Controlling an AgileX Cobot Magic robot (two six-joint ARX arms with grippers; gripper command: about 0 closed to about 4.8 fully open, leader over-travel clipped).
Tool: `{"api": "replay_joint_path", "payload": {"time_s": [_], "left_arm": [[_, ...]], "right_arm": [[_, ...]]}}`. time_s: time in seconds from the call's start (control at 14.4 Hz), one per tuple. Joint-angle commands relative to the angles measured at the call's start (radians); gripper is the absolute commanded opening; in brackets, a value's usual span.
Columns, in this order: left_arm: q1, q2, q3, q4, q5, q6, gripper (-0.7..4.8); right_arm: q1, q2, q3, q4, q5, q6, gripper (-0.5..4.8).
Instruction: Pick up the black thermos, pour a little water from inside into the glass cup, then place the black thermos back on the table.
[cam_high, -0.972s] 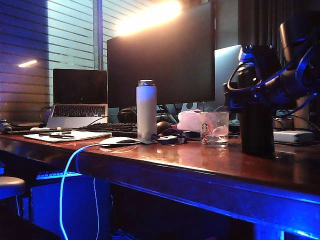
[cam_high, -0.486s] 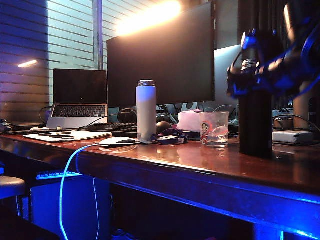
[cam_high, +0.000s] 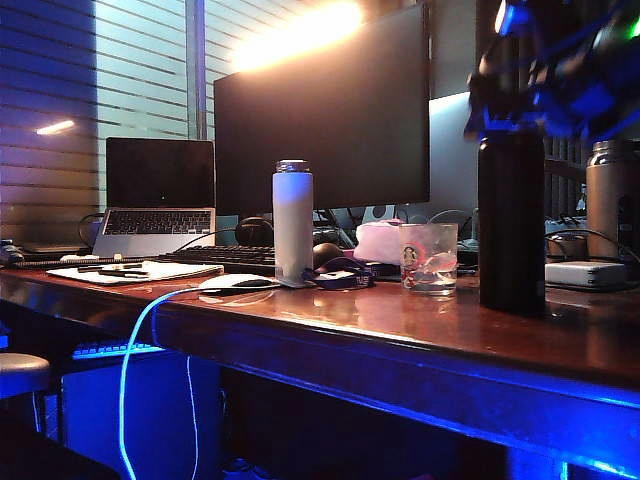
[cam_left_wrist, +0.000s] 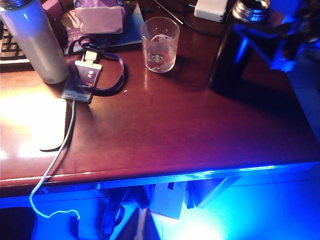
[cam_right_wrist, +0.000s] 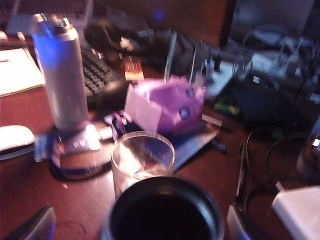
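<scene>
Tall matte black thermos (cam_high: 511, 225) w/ shiny rim stands upright on the glossy reddish-brown wooden table (cam_high: 400, 325). Nothing grips it. Short clear glass cup (cam_high: 429, 257) w/ green logo sits near the thermos, on its monitor side, apart from it, w/ what looks like a little water inside. Judging by that, pour is likely done and thermos is set back.

Right gripper (cam_high: 545, 85) hangs above the thermos top, blurred in the exterior view; its jaws are spread wide, empty, one finger (cam_right_wrist: 35, 226) showing each side of the thermos mouth in its wrist view. Left gripper is shut, empty. Its wrist cam looks down on the thermos (cam_left_wrist: 231, 47) and cup (cam_left_wrist: 160, 45).

Risks from here:
- Fingers are close to the thermos rim; a sideways drift could clip it. Thermos is tall, open-topped, so it'd tip & spill.
- If it falls toward the cup, glass gets knocked too.
- Steel-grey metallic flask (cam_high: 611, 195) stands beyond the thermos, away from the cup; arm swinging that way could hit it.
</scene>
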Motion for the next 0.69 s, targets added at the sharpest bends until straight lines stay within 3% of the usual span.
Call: {"api": "replay_joint_path", "payload": {"time_s": [0.07, 0.28, 0.35, 0.42, 0.49, 0.69], "left_arm": [[0.0, -0.003, 0.005, 0.005, 0.007, 0.0, -0.03], [0.0, -0.003, 0.005, 0.005, 0.007, 0.0, -0.03], [0.0, -0.003, 0.005, 0.005, 0.007, 0.001, -0.03], [0.0, -0.005, 0.005, 0.006, 0.007, 0.001, -0.03], [0.0, -0.005, 0.006, 0.009, 0.007, 0.0, -0.03], [0.0, -0.039, 0.005, 0.045, -0.014, -0.046, -0.03]], "right_arm": [[0.0, -0.08, 0.002, -0.03, -0.003, -0.01, 4.79], [0.0, -0.211, 0.002, -0.05, -0.003, -0.009, 4.6], [0.0, -0.267, 0.002, -0.064, -0.003, -0.009, 2.85], [0.0, -0.335, 0.002, -0.09, -0.003, -0.01, -0.25], [0.0, -0.401, 0.002, -0.108, -0.002, -0.009, -0.03], [0.0, -0.607, 0.002, -0.303, 0.053, -0.006, -0.05]]}}
